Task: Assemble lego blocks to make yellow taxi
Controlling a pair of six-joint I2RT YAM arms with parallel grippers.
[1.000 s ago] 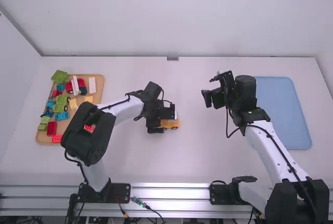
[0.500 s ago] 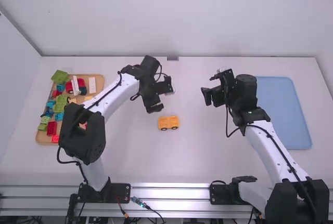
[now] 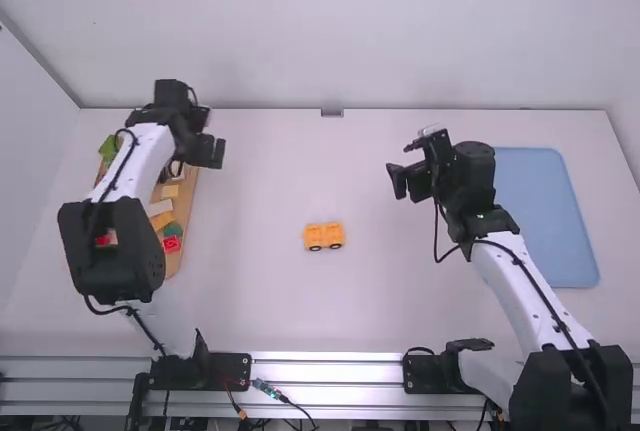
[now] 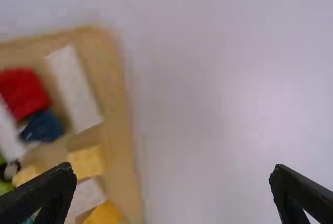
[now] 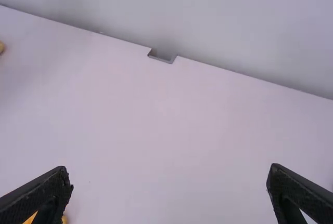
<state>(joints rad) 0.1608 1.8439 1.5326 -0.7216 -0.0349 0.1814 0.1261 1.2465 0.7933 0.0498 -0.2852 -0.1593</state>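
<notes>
Yellow-orange, the taxi body (image 3: 324, 236) is sitting just below the high view's centre, probably light, stiff, wanting gripping across its sides; left jaws and right jaws are gaping wide.

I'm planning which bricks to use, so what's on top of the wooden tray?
The wooden tray holds a long white block, a red piece, a dark blue piece, yellow blocks and more. From above, the left arm covers much of it, hiding whatever lies there.
</notes>
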